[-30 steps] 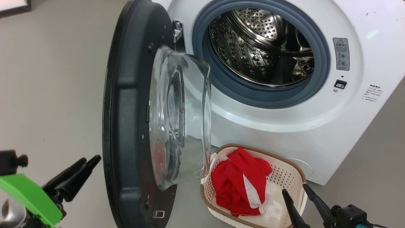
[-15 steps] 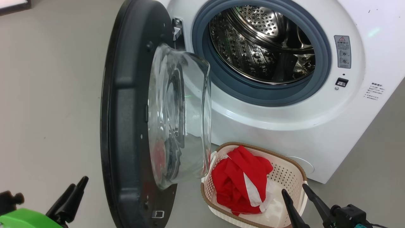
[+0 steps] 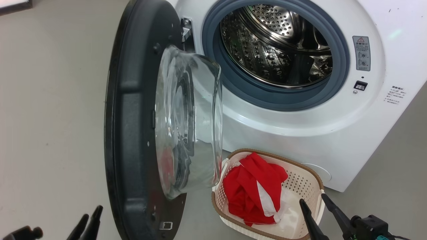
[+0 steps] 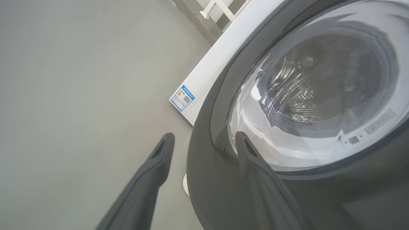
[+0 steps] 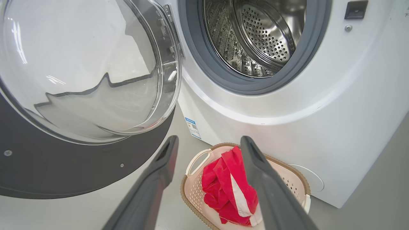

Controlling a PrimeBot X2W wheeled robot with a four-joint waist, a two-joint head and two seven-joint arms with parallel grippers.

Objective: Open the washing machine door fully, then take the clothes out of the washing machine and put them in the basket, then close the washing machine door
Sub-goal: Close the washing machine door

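One left pincer (image 3: 91, 213) dropped lower, door (image 3: 130, 116) unmoved

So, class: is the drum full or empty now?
Empty, as far as it shows: bare perforated steel in the drum; the red clothes lie in the basket.

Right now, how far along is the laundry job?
Done: washing machine door wide open, drum looks empty, red clothes lie in the basket. In hand: nothing held; left hand and right hand both open, left one by the door's outer face. Left: closing the door.
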